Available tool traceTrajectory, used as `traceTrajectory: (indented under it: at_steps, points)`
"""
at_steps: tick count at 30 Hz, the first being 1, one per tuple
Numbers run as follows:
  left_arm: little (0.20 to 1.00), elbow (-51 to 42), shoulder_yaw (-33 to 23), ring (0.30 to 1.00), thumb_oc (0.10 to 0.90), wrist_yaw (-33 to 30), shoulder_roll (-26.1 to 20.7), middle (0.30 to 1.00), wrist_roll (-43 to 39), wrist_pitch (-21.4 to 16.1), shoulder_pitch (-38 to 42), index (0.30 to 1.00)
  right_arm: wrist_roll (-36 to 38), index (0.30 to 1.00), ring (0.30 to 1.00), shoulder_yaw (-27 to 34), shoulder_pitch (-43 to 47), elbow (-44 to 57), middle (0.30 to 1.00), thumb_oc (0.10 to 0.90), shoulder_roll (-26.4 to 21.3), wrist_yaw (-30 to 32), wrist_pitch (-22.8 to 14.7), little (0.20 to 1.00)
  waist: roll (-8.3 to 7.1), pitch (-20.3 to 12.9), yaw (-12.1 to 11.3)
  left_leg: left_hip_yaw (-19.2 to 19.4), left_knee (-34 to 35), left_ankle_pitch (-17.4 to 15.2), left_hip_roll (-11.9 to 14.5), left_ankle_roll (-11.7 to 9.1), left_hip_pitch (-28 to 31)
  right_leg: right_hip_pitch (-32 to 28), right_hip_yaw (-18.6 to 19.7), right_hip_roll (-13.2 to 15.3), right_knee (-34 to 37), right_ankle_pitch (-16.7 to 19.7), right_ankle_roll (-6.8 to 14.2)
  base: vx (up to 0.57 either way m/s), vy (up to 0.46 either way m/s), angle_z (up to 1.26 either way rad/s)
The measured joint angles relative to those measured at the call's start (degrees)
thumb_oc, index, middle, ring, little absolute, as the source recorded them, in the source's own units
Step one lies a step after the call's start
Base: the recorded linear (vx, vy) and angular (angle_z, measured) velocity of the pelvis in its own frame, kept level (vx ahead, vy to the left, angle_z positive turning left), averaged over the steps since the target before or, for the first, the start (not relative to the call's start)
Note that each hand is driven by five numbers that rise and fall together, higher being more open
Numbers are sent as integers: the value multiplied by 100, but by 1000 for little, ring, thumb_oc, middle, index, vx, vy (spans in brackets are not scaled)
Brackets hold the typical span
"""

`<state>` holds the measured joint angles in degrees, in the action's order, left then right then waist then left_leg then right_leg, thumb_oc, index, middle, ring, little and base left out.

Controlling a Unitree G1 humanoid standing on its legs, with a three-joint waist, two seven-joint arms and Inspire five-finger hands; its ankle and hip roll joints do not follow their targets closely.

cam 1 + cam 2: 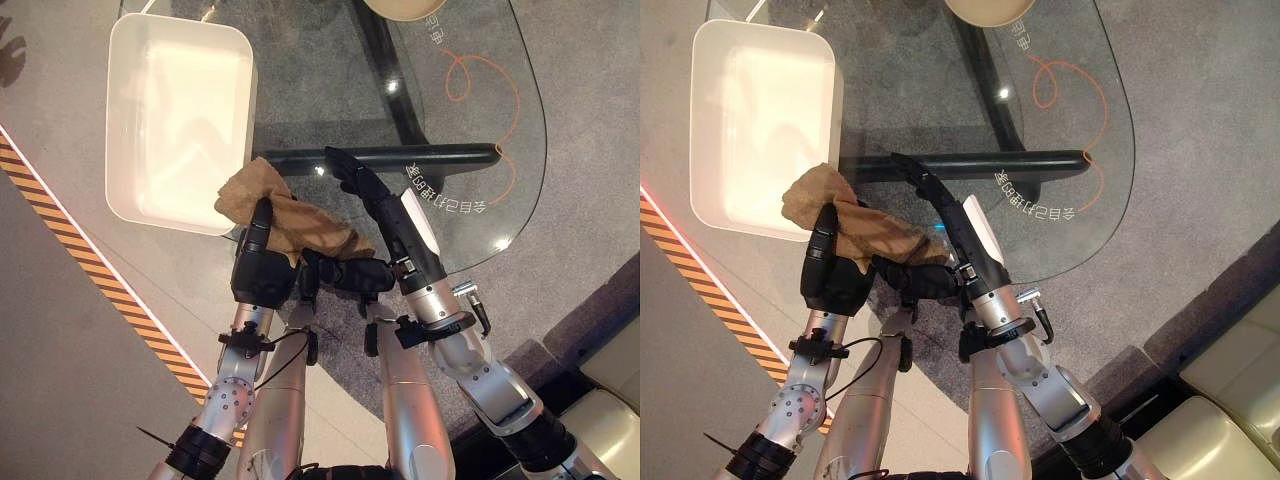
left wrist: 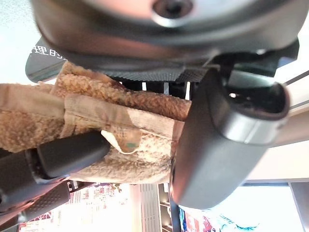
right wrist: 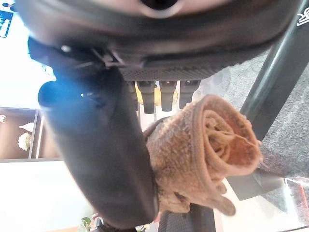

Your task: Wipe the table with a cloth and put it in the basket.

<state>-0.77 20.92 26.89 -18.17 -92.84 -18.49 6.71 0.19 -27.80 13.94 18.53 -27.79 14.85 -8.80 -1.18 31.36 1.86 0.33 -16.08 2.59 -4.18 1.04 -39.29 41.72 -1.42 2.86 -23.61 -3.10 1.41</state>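
Your left hand (image 1: 262, 268) grips the fuzzy tan cloth (image 1: 285, 218), crumpled at the rectangular white basket's (image 1: 132, 205) five o'clock corner; your right hand (image 1: 385, 215) hovers straight-fingered above the glass table (image 1: 500, 190).

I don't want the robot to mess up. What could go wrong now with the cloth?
The brown cloth is bunched between the left hand and the right hand, near the glass table's edge. If the left hand's hold slips, it could drop to the floor rather than into the white basket. One corner only just overlaps the basket's rim, so letting go now might miss.
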Motion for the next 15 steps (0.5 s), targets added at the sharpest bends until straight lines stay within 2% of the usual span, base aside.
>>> traceTrajectory:
  at_steps: [10, 15]
  points:
    - [200, -6, -96, 300, 100, 0, 3, 300, 271, -83, 0, 300, 3, 900, 900, 0, -26, 4, 900, 800, 0, 40, -33, 900, -1, 0, 3, 16, 4, -8, 14, 11, -26, -2, 12, -16, 81, 39, 15, 1, 0, 0]
    - [200, -13, -202, 300, 100, -86, -36, 300, 905, -447, -1, 300, 42, 900, 900, 2, -70, 28, 900, 800, 1, 40, -45, 900, -2, 0, -1, 23, 2, -11, 13, 16, -30, -2, 17, -15, 92, 43, 18, 3, 15, 0]
